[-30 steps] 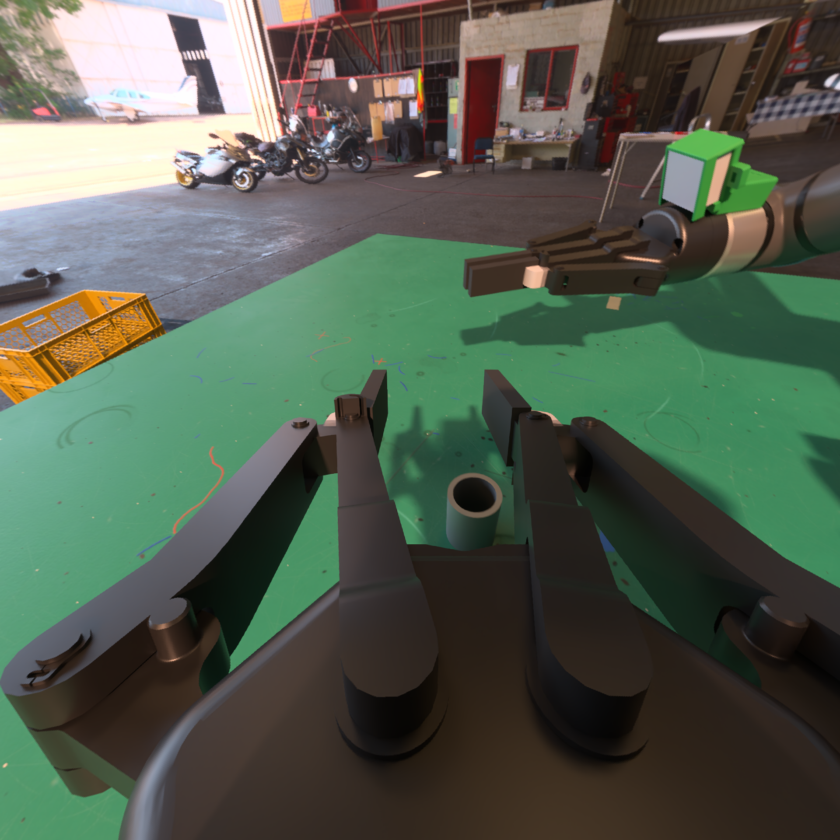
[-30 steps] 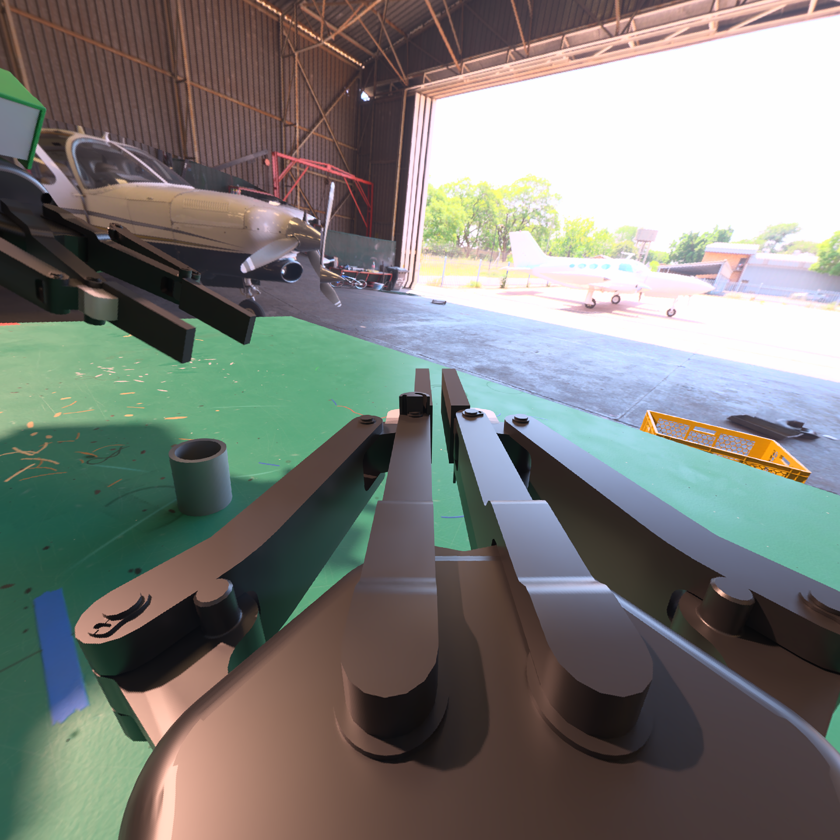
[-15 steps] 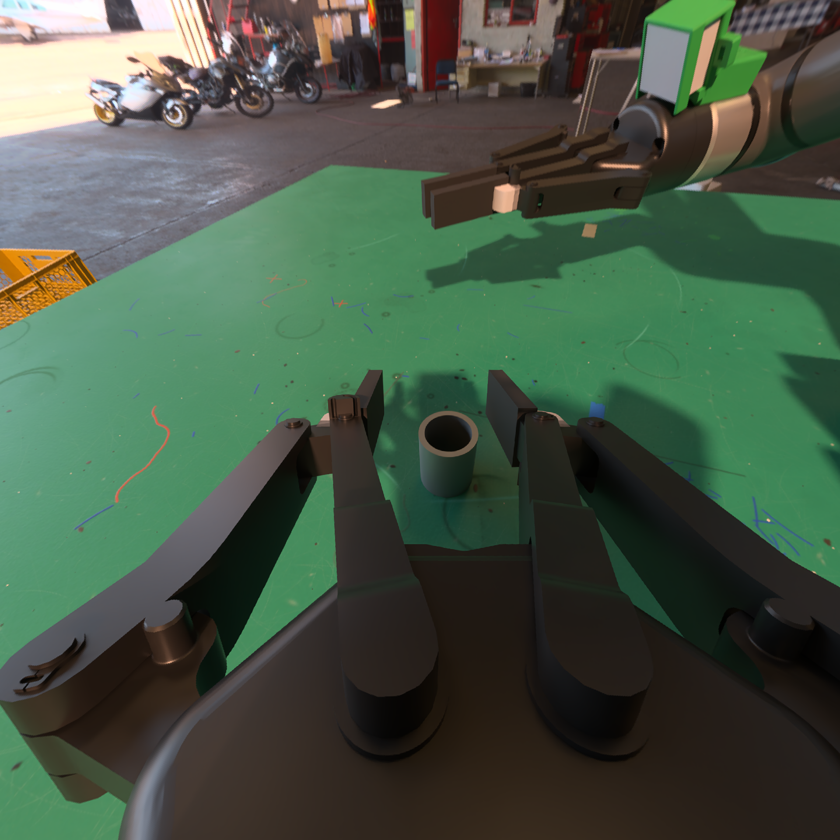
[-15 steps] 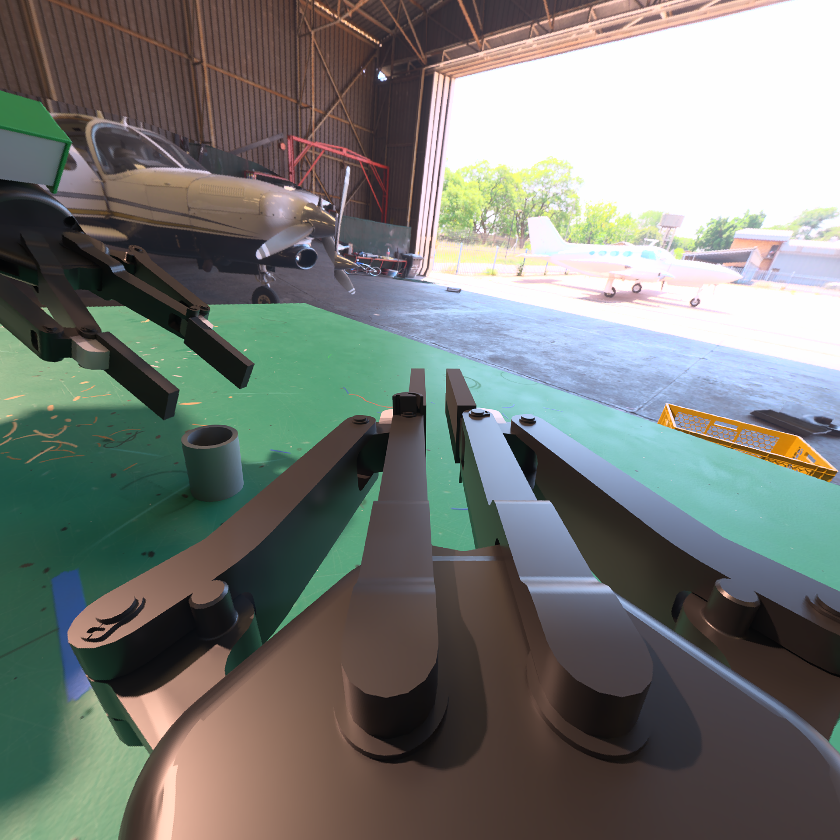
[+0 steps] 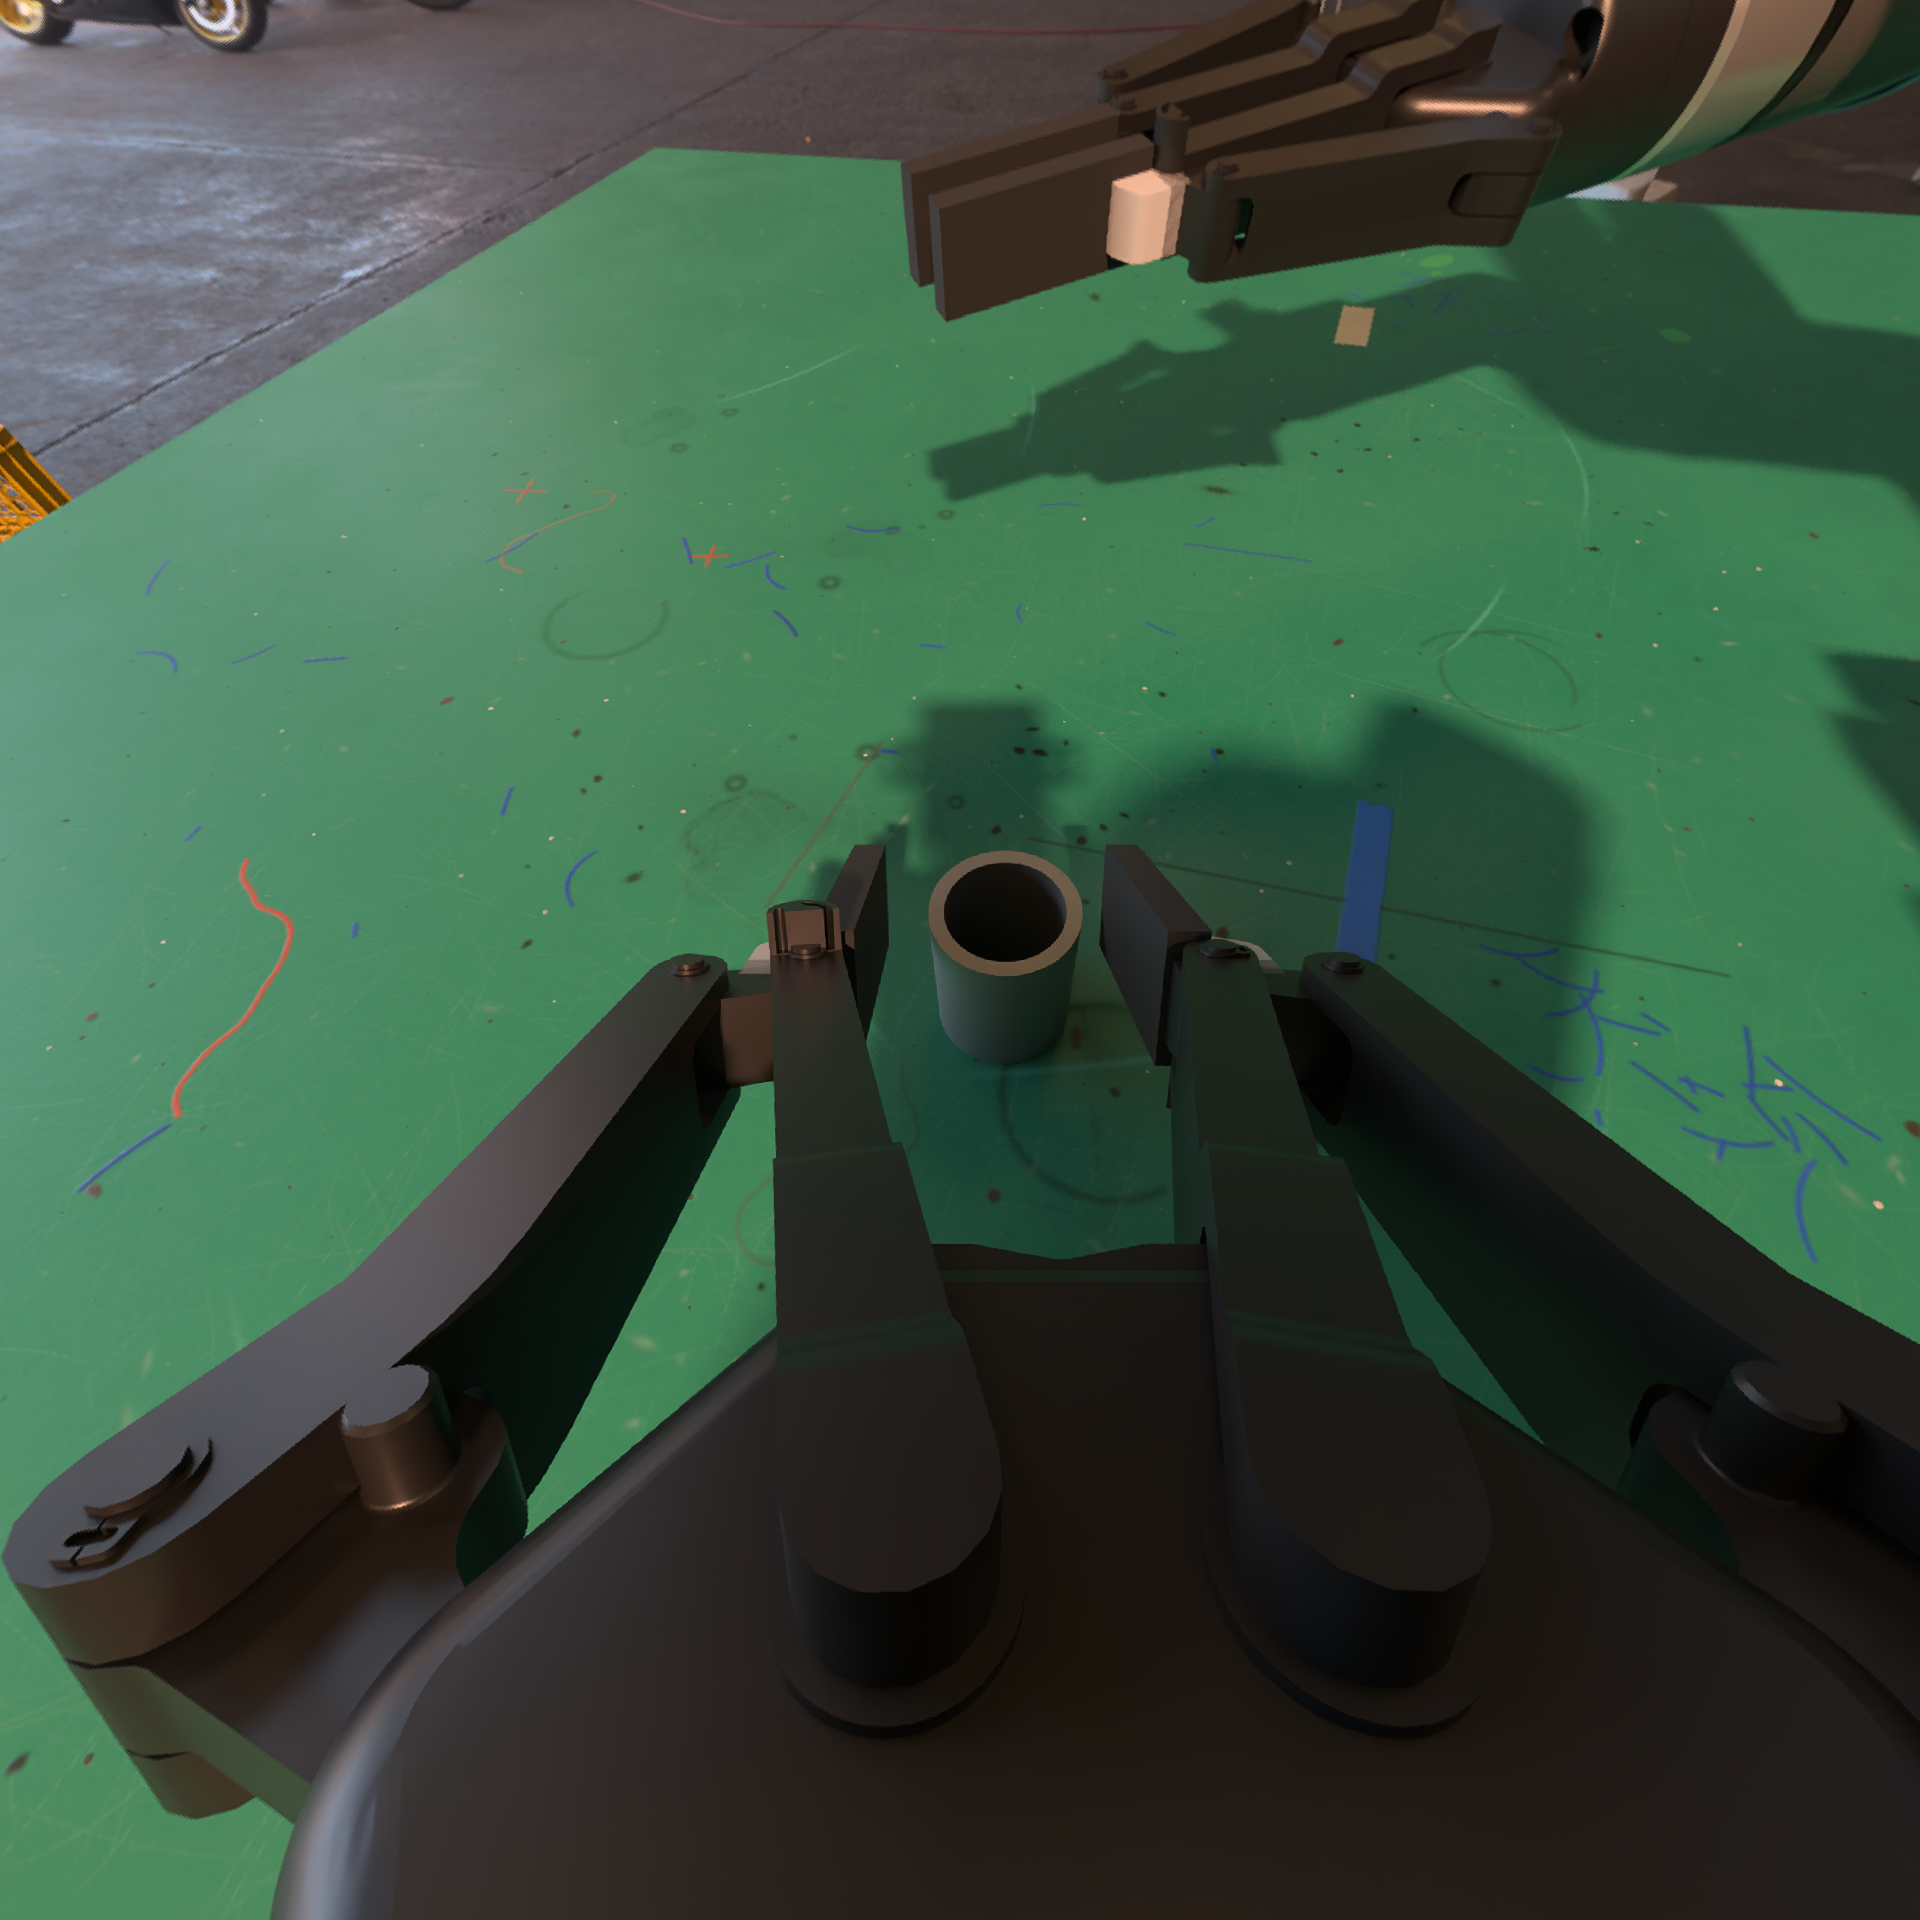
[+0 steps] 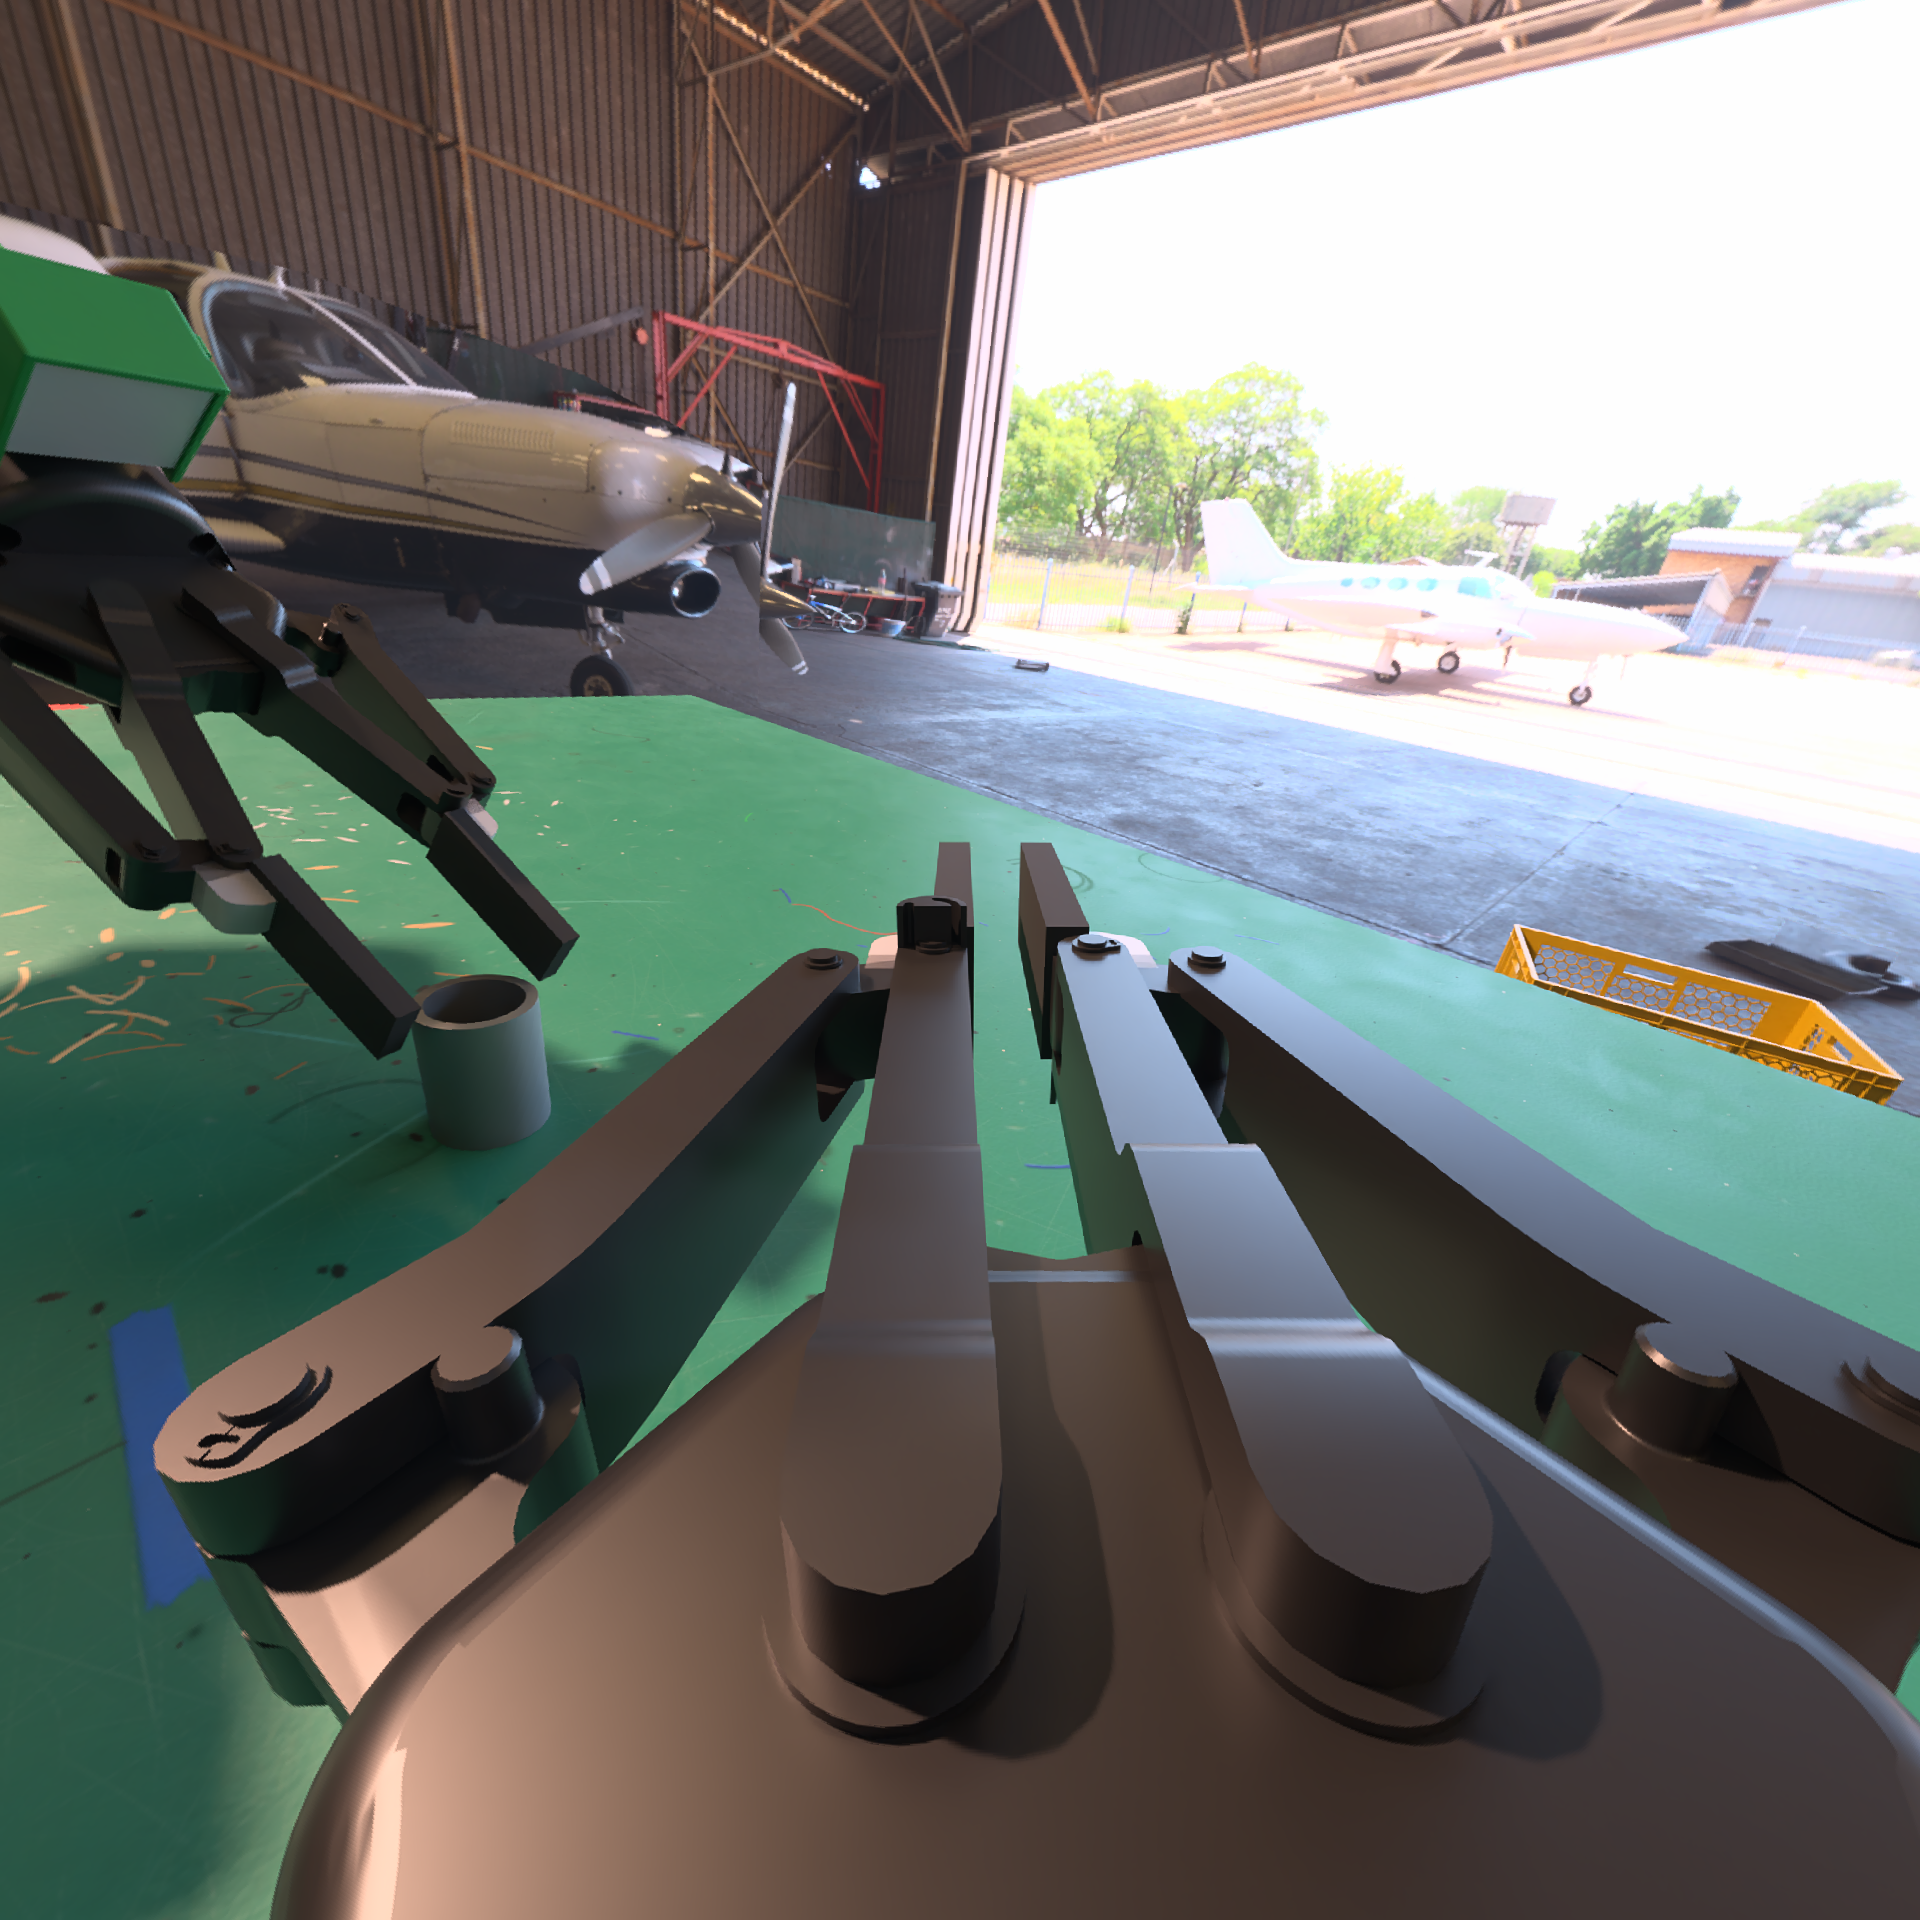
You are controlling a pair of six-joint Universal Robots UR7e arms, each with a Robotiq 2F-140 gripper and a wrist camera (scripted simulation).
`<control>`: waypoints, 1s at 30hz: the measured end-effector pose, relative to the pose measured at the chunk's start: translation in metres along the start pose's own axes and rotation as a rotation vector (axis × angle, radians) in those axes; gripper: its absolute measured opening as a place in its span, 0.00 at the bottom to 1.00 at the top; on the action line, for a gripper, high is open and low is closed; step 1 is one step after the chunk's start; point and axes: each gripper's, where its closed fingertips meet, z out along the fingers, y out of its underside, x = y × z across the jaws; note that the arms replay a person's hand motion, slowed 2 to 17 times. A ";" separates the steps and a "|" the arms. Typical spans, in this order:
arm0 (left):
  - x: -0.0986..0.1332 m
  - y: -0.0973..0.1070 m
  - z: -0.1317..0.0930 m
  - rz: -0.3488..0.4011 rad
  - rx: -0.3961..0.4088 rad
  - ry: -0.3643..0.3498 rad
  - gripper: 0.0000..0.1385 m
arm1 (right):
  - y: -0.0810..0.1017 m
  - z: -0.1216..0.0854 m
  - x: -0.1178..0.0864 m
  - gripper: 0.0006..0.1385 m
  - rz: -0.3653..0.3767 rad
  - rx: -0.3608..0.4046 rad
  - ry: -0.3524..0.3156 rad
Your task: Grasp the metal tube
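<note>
**Left tool straddling upright tube, no contact**

Left wrist view, left to right: orange squiggle (image 5: 241, 977) at 9 o'clock on the green tabletop (image 5: 436, 727). Centre: metal tube (image 5: 1004, 971) stands upright, open end up, between the fingers of the left tool (image 5: 994, 940). Tool spread; a gap shows on each side of the tube, pads not touching it. Blue tape strip (image 5: 1365, 881) just past the right finger, at 2 o'clock from the tube. Right tool (image 5: 930, 244) at 1 o'clock, above the tabletop, well apart from the tube.

Right wrist view, left to right: left tool (image 6: 473, 987) angled down at 9 o'clock, one fingertip either side of the tube (image 6: 483, 1060). Right tool (image 6: 992, 883) at centre, fingers pressed nearly together, pinching nothing. Orange crate (image 6: 1694, 1013) on the floor at 3 o'clock.
</note>
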 end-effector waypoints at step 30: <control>0.003 0.011 0.015 0.074 -0.084 -0.048 0.31 | 0.000 0.000 -0.002 0.09 -0.006 -0.011 -0.007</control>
